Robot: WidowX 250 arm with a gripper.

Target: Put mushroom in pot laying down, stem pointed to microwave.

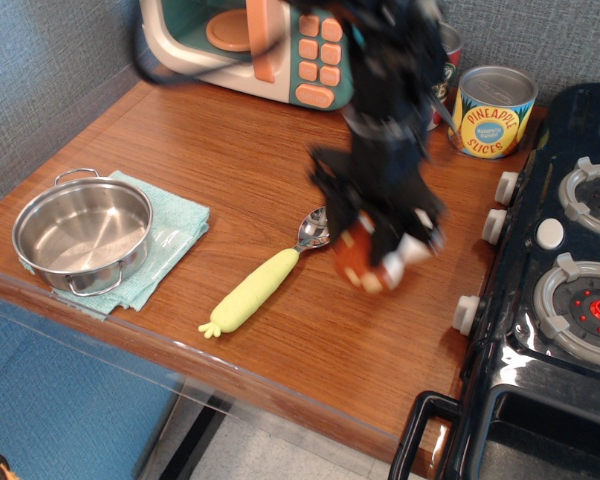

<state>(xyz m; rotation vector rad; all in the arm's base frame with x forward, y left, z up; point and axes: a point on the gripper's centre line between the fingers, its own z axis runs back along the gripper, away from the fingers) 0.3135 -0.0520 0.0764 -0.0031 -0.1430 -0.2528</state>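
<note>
Pincer [375, 245] pinching mushroom [365, 262], blurred, above tabletop [230, 150]; pot [82, 235] far left. Risk: plush slipping, stem twisting.

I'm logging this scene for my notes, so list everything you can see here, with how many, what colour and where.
mushroom: one, rust-brown cap, cream stem, held in the claw near the spoon's bowl
pot: one, shiny steel, empty, on the cloth at the table's left edge
cloth: one, light teal, under the pot
spoon: one, yellow-green handle, silver bowl, centre of the table
microwave: one, teal with cream door and peach buttons, back of the table
pineapple can: one, yellow label, back right
second can: one, mostly hidden behind the arm
stove: one, black, right side
table: one, brown wood
claw: one, black, blurred, closed on the mushroom
</note>
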